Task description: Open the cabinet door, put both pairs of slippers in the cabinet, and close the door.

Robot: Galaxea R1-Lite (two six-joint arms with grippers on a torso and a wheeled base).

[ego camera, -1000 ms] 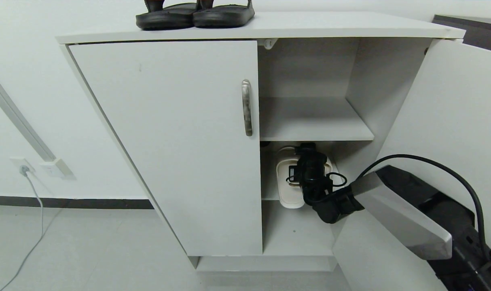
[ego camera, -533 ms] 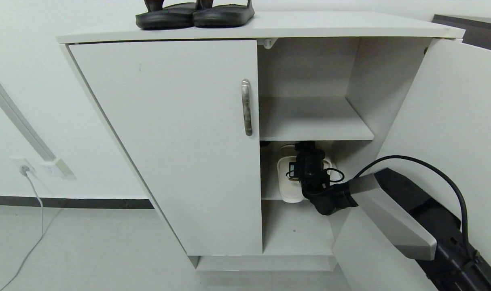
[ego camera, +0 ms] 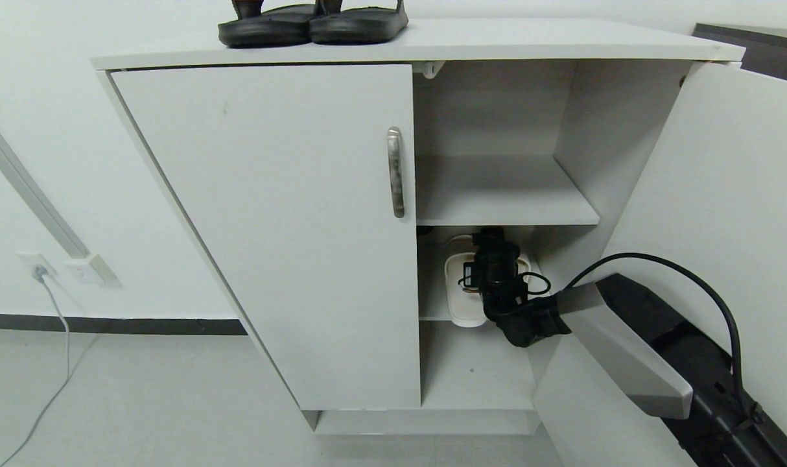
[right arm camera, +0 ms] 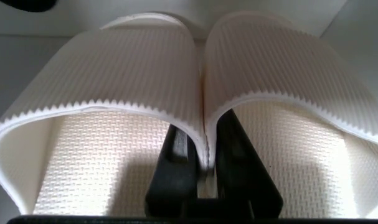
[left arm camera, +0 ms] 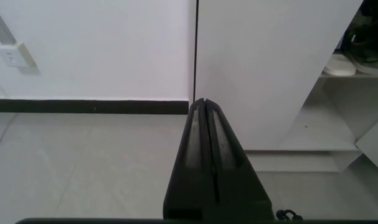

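The cabinet [ego camera: 562, 40] is white and stands against the wall. Its left door [ego camera: 270, 227] is shut; its right door [ego camera: 724, 194] is swung wide open toward the robot's right. The open half holds an upper shelf [ego camera: 497, 191], a lower shelf [ego camera: 432, 311] beneath it and a bottom compartment [ego camera: 471, 370].

The white slippers [ego camera: 461, 292] are inside the open half, in the compartment between the two shelves. They lie side by side over the lower shelf, their heel ends reaching its front edge. Whether their soles rest fully on the board cannot be told.

The black slippers [ego camera: 312, 26] sit outside on the cabinet's top, side by side near its front edge, above the shut door.

The right gripper [ego camera: 494, 259] is inside that same middle compartment, over the white pair. In the right wrist view its fingers [right arm camera: 176, 168] are closed on the two adjoining inner walls of the white slippers [right arm camera: 114, 81], pinching both together.

The left gripper [left arm camera: 204, 102] hangs low over the floor [left arm camera: 83, 162], in front of the left edge of the cabinet's shut door. Its fingers are pressed together with nothing between them.

A metal handle [ego camera: 396, 172] runs upright along the shut door's right edge. On the wall to the left, a socket [ego camera: 35, 266] holds a plug whose cable [ego camera: 56, 363] trails down to the floor.
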